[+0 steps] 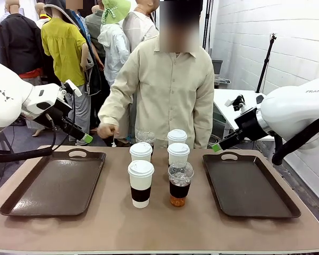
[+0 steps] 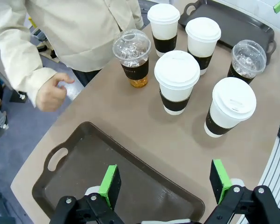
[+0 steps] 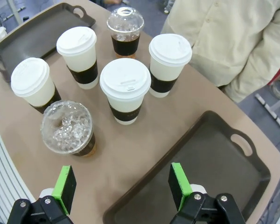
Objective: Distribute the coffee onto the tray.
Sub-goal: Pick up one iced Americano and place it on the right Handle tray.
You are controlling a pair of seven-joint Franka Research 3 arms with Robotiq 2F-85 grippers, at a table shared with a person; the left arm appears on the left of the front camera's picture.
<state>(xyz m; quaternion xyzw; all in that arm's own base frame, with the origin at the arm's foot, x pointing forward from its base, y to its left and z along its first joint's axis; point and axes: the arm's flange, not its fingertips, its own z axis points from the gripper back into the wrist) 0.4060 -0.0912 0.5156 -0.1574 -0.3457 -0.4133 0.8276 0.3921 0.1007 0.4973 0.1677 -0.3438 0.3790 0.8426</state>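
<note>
Paper cups (image 1: 141, 183), four; clear domed cups (image 1: 180, 184), two; brown trays (image 1: 53, 187), two.

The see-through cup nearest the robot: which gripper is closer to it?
The right gripper. It hovers beside the handle of the right tray, just behind and right of the cup. The left gripper is farther off, above the handle of the left tray.

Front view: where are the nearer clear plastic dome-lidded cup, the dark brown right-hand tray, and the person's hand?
The nearer clear plastic dome-lidded cup (image 1: 181, 171): front view, dome lid.
The dark brown right-hand tray (image 1: 250, 188): front view, bare floor.
The person's hand (image 1: 107, 130): front view, back of the fist.
</note>
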